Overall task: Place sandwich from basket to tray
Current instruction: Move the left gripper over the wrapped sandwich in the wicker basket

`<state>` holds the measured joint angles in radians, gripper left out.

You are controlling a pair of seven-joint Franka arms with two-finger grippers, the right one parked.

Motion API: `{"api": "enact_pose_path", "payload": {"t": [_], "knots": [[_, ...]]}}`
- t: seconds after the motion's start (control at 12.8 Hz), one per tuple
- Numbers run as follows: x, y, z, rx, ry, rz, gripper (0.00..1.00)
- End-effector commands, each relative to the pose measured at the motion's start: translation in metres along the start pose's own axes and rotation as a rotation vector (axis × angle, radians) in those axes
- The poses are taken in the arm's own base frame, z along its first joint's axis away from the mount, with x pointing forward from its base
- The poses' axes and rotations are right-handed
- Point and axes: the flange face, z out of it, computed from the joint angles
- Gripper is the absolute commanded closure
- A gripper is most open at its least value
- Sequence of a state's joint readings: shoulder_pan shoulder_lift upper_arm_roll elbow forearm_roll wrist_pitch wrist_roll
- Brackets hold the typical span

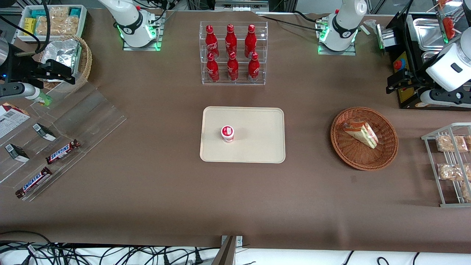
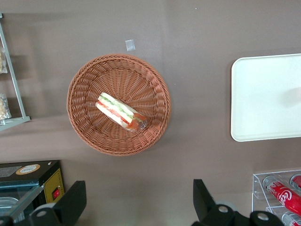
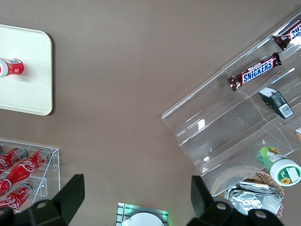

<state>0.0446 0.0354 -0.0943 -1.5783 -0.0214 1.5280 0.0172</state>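
- Up above the table, the left gripper (image 2: 136, 207) hangs with fingers spread wide, holding nothing.
- sandwich (image 1: 361, 133) lies in the basket (image 1: 386, 154).
- tray (image 1: 257, 147) carries a small cup (image 1: 227, 133).

left arm: raised at working end | gripper (image 2: 136, 207): fingers (image 2: 73, 203) spread wide, holding nothing

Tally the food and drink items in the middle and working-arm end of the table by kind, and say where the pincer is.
Red bottles in the clear rack: 6
Cup on the tray: 1
Sandwich in the basket: 1
Total without the packs in the wire rack: 8
The pincer hangs open above the table, beside the basket.
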Motion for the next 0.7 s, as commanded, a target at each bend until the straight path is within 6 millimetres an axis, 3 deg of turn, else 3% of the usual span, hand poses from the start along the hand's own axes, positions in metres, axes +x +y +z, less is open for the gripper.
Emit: {"api": "enact_pose_path", "payload": {"t": [0.0,0.23,0.39,0.62], "knots": [[0.003,-0.009,-0.006,-0.023,-0.002,0.007,0.00],[0.004,-0.020,-0.002,-0.011,-0.010,-0.031,0.00],[0.006,-0.045,0.016,-0.007,-0.046,-0.120,0.00],[0.006,-0.057,0.051,0.061,-0.101,-0.268,0.00]]}}
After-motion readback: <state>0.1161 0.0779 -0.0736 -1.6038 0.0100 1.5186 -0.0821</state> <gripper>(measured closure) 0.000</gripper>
